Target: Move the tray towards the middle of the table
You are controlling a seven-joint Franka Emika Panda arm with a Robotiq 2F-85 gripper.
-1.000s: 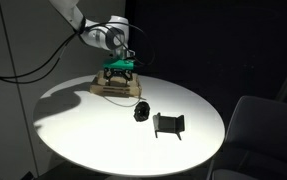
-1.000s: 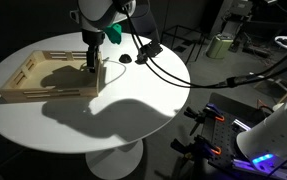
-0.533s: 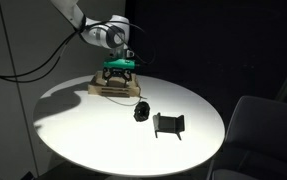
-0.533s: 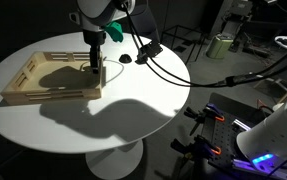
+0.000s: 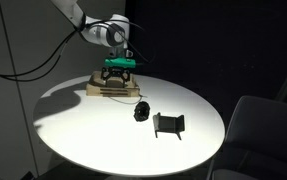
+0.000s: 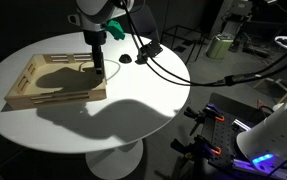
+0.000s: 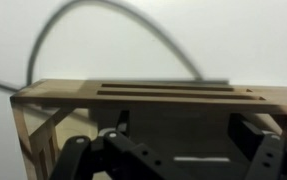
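The wooden tray (image 6: 45, 97) lies on the white desk (image 6: 148, 115), close to one edge and off the middle; in the second exterior view it is by the left edge, away from the robot's base. The fingers (image 6: 99, 65) reach down inside it, just beside one short slatted wall. In the wrist view they are spread wide and hold nothing. A small black round thing (image 5: 141, 111) and a black bracket (image 5: 168, 124) stand apart from the tray, nearer the middle.
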